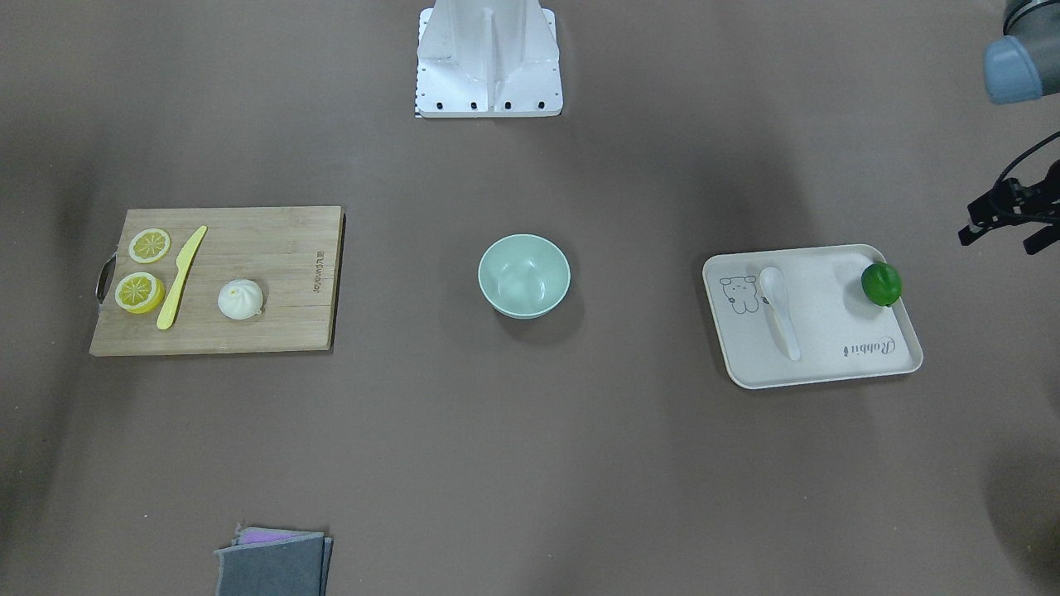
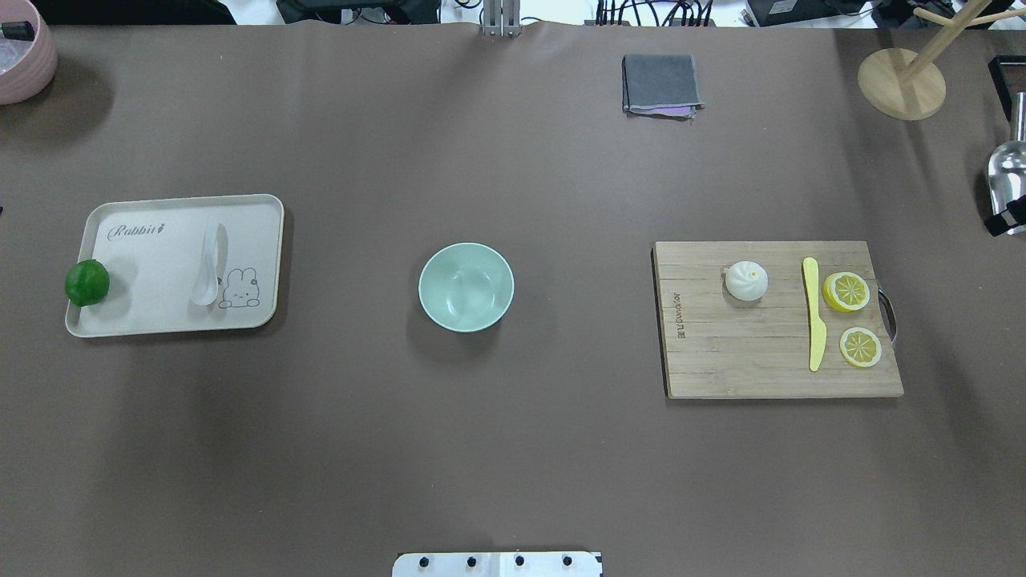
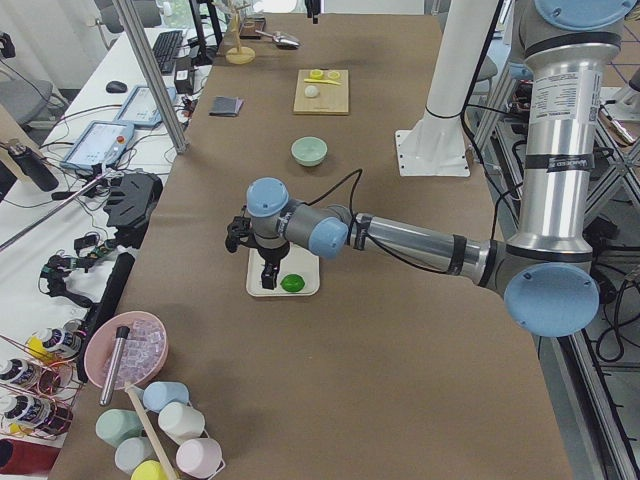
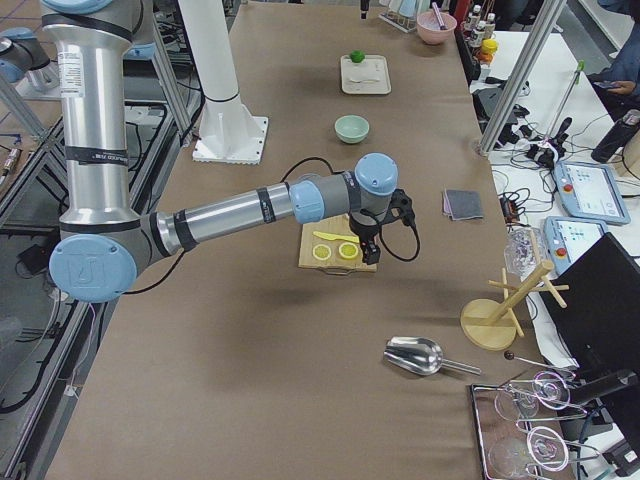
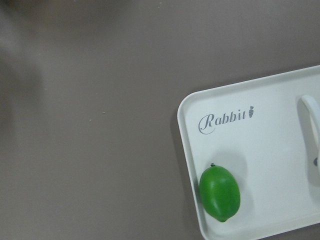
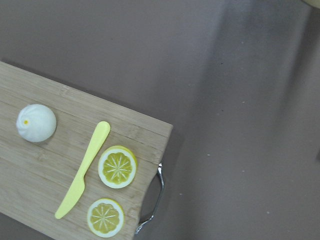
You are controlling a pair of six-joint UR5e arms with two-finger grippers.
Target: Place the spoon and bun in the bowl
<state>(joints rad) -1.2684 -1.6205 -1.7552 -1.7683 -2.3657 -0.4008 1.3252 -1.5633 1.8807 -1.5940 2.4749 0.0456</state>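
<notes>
The white spoon (image 2: 210, 264) lies on the beige tray (image 2: 152, 316), its handle toward the far side; it also shows in the front view (image 1: 778, 310). The white bun (image 2: 746, 281) sits on the wooden cutting board (image 2: 745, 361), also seen in the right wrist view (image 6: 36, 123). The empty mint-green bowl (image 2: 466, 287) stands mid-table between them. My left gripper (image 1: 998, 242) hovers beyond the tray's outer end by the lime, its black fingers apart and empty. My right gripper (image 4: 368, 250) hovers over the board's outer end; it is open.
A green lime (image 2: 86, 282) sits on the tray's outer edge. A yellow knife (image 2: 814, 324) and two lemon slices (image 2: 846, 292) lie on the board. A folded grey cloth (image 2: 660, 83) lies at the far side. A metal scoop (image 4: 415, 355) and wooden stand (image 2: 902, 82) are at the right.
</notes>
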